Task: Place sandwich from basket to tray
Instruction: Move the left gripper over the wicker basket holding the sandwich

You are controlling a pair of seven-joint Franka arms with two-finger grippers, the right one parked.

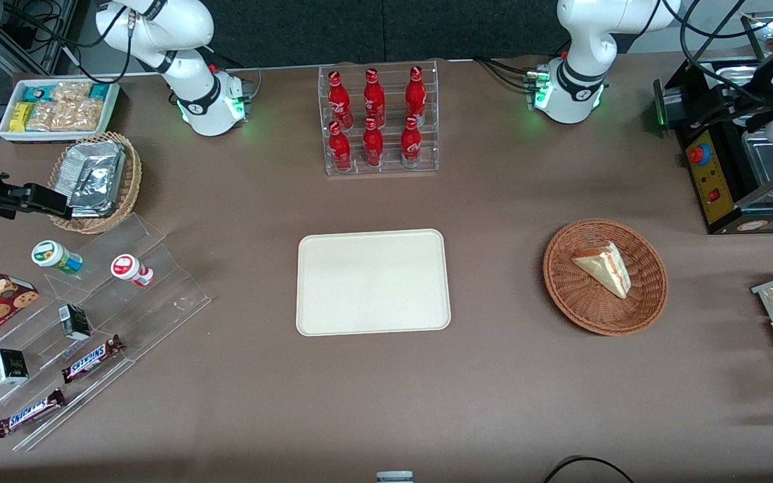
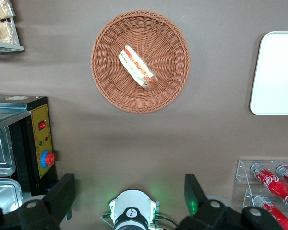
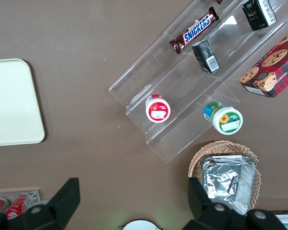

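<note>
pale triangular sandwich wedge (image 2: 138,67) lies in round reddish-brown wicker basket (image 2: 105,43) | left arm's two-finger gripper (image 2: 129,199) spread wide, empty, high above table, sandwich well apart | cream rectangular tray (image 1: 373,282) beside basket

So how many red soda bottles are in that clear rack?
6. They stand in the clear rack in two rows of three: one row farther from the front camera, one row nearer. None looks hidden. The gripper hangs high over the table, open.
</note>
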